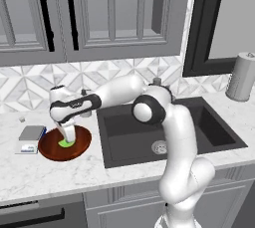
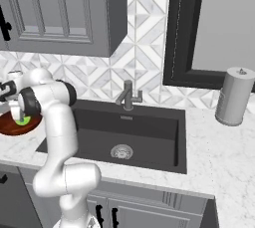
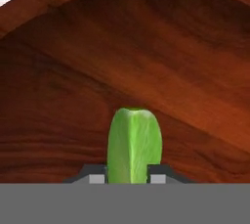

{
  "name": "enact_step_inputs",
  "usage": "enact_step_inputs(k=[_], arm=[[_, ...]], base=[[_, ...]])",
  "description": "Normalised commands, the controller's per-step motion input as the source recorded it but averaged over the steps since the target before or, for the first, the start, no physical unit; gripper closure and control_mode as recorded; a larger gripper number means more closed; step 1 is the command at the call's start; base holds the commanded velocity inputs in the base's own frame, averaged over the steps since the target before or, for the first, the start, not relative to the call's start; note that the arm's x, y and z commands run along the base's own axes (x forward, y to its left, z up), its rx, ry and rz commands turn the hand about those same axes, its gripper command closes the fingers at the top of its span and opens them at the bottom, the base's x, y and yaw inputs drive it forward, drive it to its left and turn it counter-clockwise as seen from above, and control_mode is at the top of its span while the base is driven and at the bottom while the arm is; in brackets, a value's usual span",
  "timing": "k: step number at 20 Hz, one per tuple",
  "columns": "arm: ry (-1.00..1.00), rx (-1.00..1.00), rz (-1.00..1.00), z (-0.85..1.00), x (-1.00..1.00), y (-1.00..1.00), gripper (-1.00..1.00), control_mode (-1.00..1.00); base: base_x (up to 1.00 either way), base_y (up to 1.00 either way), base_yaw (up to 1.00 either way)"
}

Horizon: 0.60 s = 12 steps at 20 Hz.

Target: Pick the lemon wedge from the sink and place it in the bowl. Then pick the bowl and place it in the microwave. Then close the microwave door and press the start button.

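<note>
The reddish-brown wooden bowl rests on the marble counter left of the dark sink. My gripper points down into the bowl, low over its floor. The lime-green lemon wedge stands between the two fingertips, which press close on both sides of it. Its lower end reaches the bowl's inside. The microwave and its door are out of view.
A flat grey device lies just left of the bowl. The faucet stands behind the sink, the drain in its floor. A paper towel roll is at the far right. Grey cabinets hang overhead.
</note>
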Motion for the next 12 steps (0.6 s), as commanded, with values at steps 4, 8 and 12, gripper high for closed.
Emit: enact_step_inputs(k=[4,8,12], arm=[[-0.05,0.0,0.0,0.0,-0.3,0.0,-1.0,-1.0],[-0.09,0.0,0.0,0.0,-0.38,0.0,-1.0,-1.0],[-0.13,0.06,-0.05,0.14,-0.4,-0.11,-1.0,-1.0]], base=[[0.0,0.0,0.0],[0.0,0.0,0.0],[0.0,0.0,0.0]])
